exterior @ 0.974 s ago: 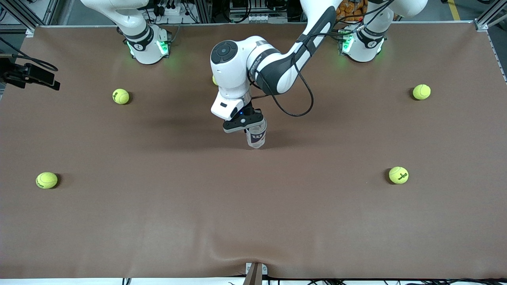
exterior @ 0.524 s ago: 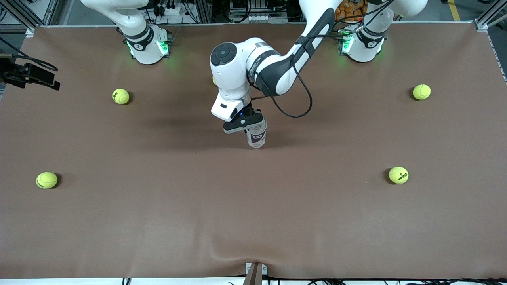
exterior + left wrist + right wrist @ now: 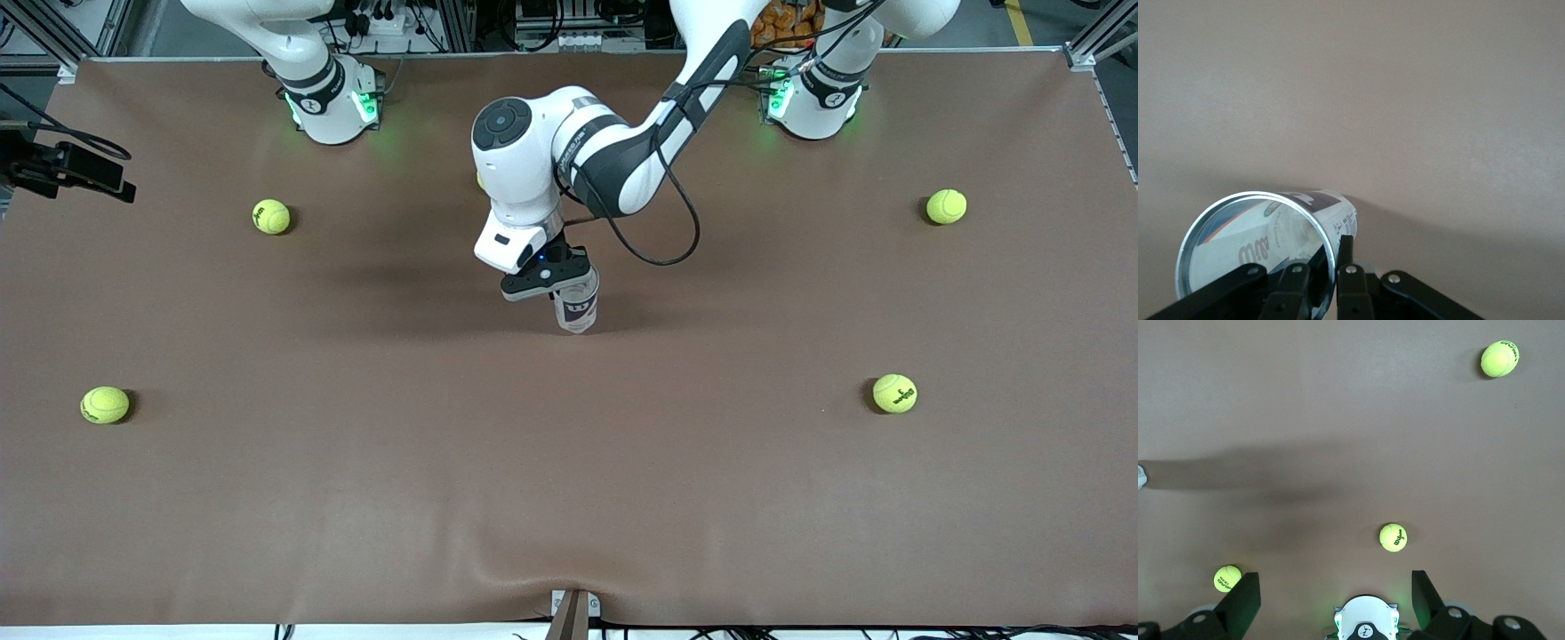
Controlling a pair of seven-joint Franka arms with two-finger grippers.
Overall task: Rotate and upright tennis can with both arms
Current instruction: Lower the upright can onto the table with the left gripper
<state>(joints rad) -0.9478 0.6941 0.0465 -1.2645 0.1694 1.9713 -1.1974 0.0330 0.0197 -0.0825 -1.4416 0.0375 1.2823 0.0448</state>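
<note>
- Looking from the front, the left hand [image 3: 553, 286] pinches the tennis can [image 3: 577, 308] by its top rim; it stands upright, mid-counter [image 3: 569, 498].
- Left wrist view: fingers [image 3: 1346, 257] clamp the can's silvery rim.
- Right wrist view: the right hand [image 3: 1335, 592] waits, wide open, high over its own base.

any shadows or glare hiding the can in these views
Front view: the left gripper covers the tennis can's top; its shadow lies on the table. Left wrist view: rim glints, label readable. Right wrist view: open right gripper, arm shadow only.
</note>
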